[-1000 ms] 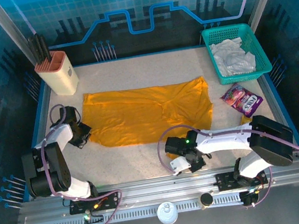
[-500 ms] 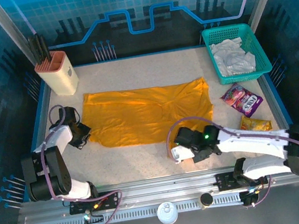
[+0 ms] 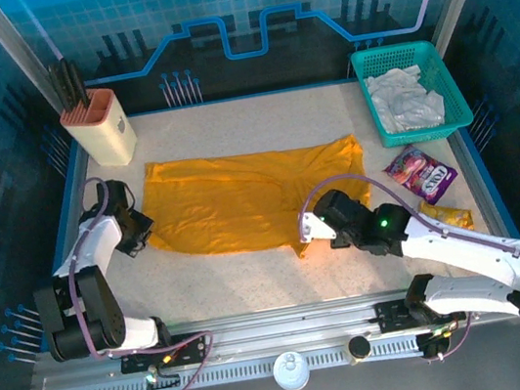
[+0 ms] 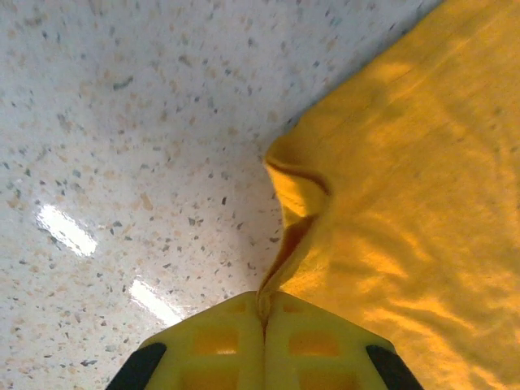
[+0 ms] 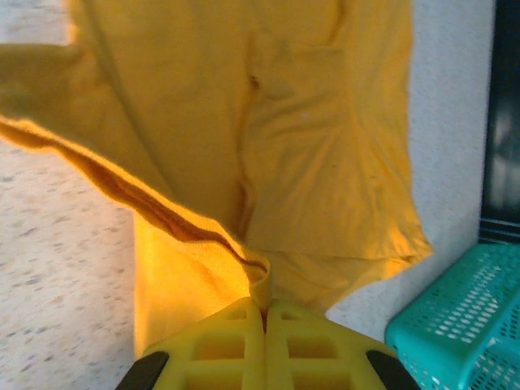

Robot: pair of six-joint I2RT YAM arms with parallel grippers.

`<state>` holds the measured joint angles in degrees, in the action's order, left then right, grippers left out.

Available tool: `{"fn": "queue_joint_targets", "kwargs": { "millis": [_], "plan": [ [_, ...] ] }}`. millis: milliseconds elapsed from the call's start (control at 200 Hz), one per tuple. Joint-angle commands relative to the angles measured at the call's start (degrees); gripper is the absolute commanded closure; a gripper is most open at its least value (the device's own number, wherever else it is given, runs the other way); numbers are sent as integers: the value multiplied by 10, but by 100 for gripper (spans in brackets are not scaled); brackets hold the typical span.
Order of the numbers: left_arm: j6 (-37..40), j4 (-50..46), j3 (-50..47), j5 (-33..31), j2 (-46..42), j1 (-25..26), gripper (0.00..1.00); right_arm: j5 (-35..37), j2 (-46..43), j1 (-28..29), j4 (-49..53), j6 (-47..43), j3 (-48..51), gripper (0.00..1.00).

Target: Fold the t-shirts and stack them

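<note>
Since a fold needs both near corners carried together, the left tool [image 4: 264, 313] was clamped on the near-left corner of the mustard-orange t-shirt [image 3: 241, 198], and the right tool [image 5: 264, 307] was pinched shut on its near-right hem, held well off the desk [image 3: 254, 280]. The pale t-shirt [image 3: 403, 98] sat crumpled in the teal basket [image 3: 394, 51], far right. The purple packet [image 3: 422, 172] and yellow packet [image 3: 446, 215] lay close beside the right arm; the knife block [image 3: 101, 129] stood far left.

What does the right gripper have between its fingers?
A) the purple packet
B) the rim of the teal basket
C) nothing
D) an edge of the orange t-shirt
D: in the right wrist view the right gripper is shut on a lifted edge of the orange t-shirt.
</note>
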<state>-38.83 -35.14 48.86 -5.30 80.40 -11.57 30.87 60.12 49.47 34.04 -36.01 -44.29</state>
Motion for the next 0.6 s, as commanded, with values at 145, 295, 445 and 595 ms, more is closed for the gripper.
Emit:
{"fn": "queue_joint_targets", "kwargs": {
  "millis": [145, 295, 445, 595],
  "plan": [
    [10, -44, 70, -31, 24, 1, 100, 0, 12, -87, -100, -18, -35, 100],
    [4, -49, 110, -37, 55, 1, 100, -44, 46, -152, -141, -41, -58, 100],
    [1, -41, 134, -42, 84, 1, 100, -88, 99, -200, -172, -58, -98, 100],
    [5, -37, 169, -40, 131, 1, 100, -117, 162, -232, -191, -67, -131, 100]
  ]
}}
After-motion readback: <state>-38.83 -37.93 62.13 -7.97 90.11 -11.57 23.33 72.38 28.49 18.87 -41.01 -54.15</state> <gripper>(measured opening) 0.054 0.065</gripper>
